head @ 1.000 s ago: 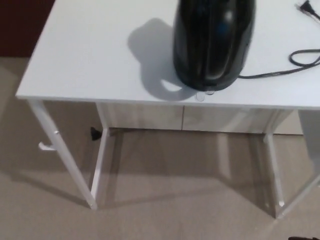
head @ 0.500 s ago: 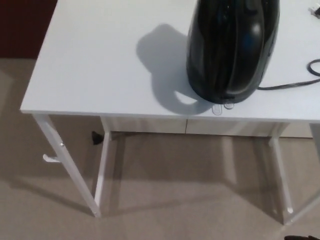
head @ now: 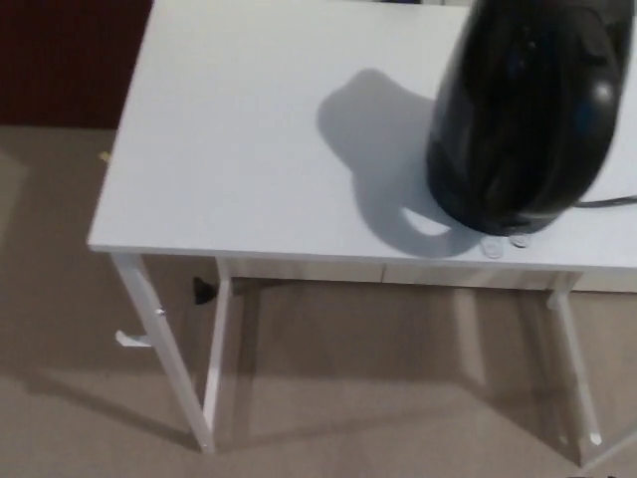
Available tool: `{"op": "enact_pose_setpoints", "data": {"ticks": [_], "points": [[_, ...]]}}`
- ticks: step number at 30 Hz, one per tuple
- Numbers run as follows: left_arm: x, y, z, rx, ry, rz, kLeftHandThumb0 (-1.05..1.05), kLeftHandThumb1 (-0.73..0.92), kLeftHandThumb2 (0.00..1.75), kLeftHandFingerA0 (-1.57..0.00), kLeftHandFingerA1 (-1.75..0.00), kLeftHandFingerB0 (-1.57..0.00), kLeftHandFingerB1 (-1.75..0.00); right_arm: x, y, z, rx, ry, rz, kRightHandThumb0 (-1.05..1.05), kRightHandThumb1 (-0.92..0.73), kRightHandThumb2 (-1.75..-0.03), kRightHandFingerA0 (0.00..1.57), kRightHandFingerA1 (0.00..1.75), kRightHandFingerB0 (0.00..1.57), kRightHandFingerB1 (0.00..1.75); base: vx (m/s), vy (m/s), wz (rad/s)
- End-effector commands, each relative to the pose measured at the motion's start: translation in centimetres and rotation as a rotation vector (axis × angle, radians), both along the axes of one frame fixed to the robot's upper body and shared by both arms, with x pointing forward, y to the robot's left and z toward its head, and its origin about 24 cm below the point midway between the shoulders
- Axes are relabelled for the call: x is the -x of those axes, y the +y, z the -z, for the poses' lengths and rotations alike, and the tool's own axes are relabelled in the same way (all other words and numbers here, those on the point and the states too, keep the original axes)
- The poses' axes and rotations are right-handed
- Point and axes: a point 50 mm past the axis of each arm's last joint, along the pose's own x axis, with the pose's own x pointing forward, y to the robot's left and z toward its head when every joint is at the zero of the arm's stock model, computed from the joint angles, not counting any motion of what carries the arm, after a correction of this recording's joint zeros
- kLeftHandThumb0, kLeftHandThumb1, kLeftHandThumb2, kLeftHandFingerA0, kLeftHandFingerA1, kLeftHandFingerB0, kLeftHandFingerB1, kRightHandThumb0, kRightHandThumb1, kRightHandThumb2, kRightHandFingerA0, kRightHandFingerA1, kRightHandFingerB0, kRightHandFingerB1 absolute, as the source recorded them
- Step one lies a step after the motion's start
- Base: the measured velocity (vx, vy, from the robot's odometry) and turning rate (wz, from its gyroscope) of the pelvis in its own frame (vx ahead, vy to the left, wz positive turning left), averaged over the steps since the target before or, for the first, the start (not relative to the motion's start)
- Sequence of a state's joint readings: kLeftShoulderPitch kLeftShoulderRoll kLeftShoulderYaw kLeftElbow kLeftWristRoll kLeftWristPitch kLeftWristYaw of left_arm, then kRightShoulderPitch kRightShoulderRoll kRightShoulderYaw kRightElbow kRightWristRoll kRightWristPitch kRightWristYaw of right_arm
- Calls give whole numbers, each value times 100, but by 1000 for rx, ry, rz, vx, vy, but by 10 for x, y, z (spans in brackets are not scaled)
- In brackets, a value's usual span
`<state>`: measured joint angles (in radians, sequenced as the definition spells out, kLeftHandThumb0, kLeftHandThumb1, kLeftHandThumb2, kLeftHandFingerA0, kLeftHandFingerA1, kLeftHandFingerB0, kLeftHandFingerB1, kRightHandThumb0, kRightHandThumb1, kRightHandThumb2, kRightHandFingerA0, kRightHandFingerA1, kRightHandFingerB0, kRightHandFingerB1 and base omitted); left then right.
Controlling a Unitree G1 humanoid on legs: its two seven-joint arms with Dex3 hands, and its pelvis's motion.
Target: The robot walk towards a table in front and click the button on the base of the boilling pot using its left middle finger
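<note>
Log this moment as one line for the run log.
phase: approach | boiling pot upright near table front edge | base buttons unpressed, facing robot | hands: neither in view | cord trails right

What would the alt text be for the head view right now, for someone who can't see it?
A glossy black boiling pot stands near the front edge of a white table, at picture right, casting a shadow to its left. Two small clear buttons show at its base, beige carpet lies below, and neither robot hand is in view.
</note>
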<state>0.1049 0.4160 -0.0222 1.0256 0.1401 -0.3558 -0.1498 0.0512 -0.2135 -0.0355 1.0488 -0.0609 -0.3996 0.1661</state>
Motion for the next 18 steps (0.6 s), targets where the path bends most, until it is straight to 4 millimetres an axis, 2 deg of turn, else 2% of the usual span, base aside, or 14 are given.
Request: {"op": "enact_pose_setpoints", "data": {"ticks": [1,7,10,18], "points": [[-4,-3,-3,3,-30,25,-44,57,58,-44,-38,-34,-32,-5,-7,-4,23,-8,-5,-25,-57,-56,54,48,42,42,34,83,25],[-1,-5,-2,14,-33,43,-43,57,57,-42,-38,-32,-31,-5,-5,-4,17,-12,-5,-25,-57,-56,55,49,42,42,36,-13,2],[-4,-4,-3,9,-40,38,-44,56,57,-43,-38,-33,-31,-10,-4,-6,20,-23,-19,-26,-57,-56,56,49,42,43,43,-89,32],[-4,-2,-5,1,-40,52,-44,58,58,-42,-36,-32,-31,-14,-3,-7,36,-25,-28,-27,-56,-56,58,50,45,43,40,3,-5]]}}
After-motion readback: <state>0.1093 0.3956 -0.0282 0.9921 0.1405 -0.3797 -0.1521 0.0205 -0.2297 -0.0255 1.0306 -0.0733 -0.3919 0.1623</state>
